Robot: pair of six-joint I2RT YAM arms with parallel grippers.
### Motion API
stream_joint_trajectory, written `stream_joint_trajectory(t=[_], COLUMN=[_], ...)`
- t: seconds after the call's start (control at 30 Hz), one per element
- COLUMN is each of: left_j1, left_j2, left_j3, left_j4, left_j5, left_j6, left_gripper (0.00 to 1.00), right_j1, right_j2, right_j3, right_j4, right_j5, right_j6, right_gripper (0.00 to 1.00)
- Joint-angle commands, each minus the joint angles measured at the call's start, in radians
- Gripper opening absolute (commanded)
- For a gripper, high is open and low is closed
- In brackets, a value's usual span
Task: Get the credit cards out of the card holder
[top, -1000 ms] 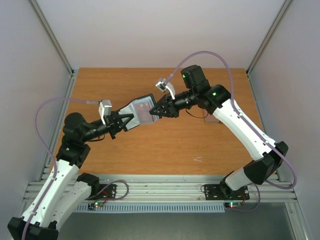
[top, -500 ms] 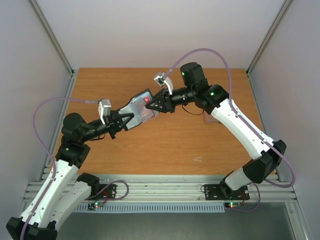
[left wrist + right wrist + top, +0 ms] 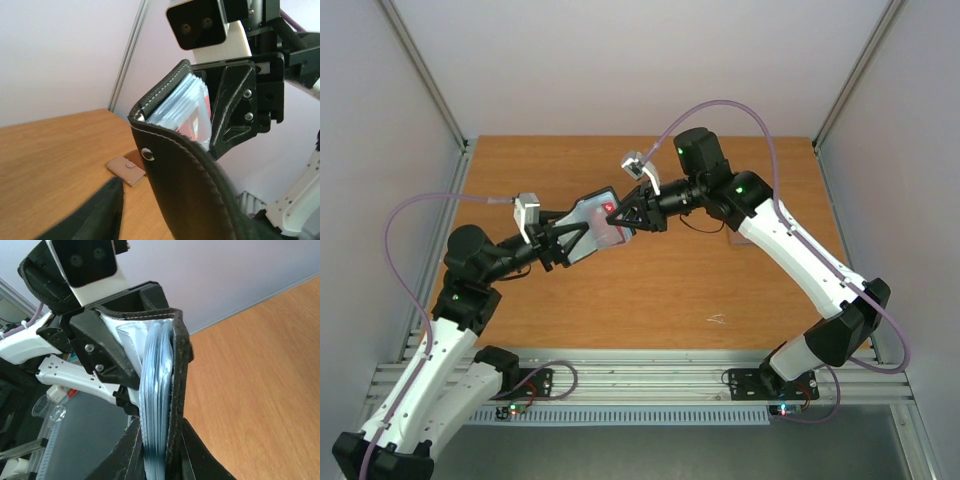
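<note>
— Where's the card holder (image 3: 588,222) right now?

— Up off the table (image 3: 650,300), a little toward nine o'clock from the middle of the board. It hangs between the two arms.

— Who's got which end?

— The left gripper (image 3: 565,240) comes at it from eight o'clock. Its fingers are partly open at the near flap, the black one with the white stitching and a snap. The right gripper (image 3: 623,215) reaches in from two o'clock and sits on the far flap.

— Pinching it?

— Looks that way. In its own wrist view the two fingers (image 3: 125,457) hug either side of that flap and the pale blue-grey pockets (image 3: 155,390), with hardly a gap. Whether a card is caught in that pinch too, I cannot tell.

— So the thing's open?

— Partly, like a book held in a V, with the inside showing to the overhead camera.

— Any cards showing?

— One red card (image 3: 192,129), tucked among the pockets right beside the right gripper's tips, with only part of it peeking out. I can't make out any others in that stack.

— Anything else on the board?

— A small brown wallet (image 3: 126,170), lying flat out toward three o'clock and well apart from the holder. From overhead it's mostly hidden behind the right arm.
</note>
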Motion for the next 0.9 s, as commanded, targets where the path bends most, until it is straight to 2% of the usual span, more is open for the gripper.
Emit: stream_joint_trajectory(t=[0.0, 0.13, 0.33, 0.4, 0.47, 0.57, 0.77, 0.87], left_j1=[-0.001, -0.002, -0.001, 0.001, 0.001, 0.001, 0.003, 0.002], left_j2=[0.005, 0.003, -0.014, -0.017, -0.015, -0.014, -0.021, -0.022], left_j3=[0.028, 0.027, 0.012, 0.010, 0.008, 0.009, 0.012, 0.009], left_j4=[0.034, 0.038, 0.043, 0.048, 0.056, 0.060, 0.052, 0.045], left_j5=[-0.032, -0.018, -0.008, -0.002, 0.001, 0.003, 0.008, -0.009], left_j6=[0.014, 0.025, 0.011, 0.009, 0.004, -0.002, -0.002, -0.002], left_gripper=[0.33, 0.03, 0.00, 0.00, 0.00, 0.00, 0.00, 0.00], right_j1=[0.028, 0.025, -0.034, -0.046, -0.046, -0.047, -0.047, -0.047], right_j2=[0.009, 0.010, 0.014, 0.010, 0.013, 0.027, 0.022, 0.015], right_j3=[0.019, 0.045, 0.050, 0.043, 0.042, 0.044, 0.033, 0.040], right_j4=[-0.006, 0.005, -0.041, -0.029, -0.018, -0.020, -0.043, -0.080], right_j5=[-0.085, -0.139, -0.142, -0.157, -0.161, -0.145, -0.088, -0.024], right_j6=[-0.030, -0.014, -0.002, 0.022, 0.041, 0.059, 0.049, 0.034], right_gripper=[0.03, 0.14, 0.29, 0.31, 0.28, 0.15, 0.02, 0.01])
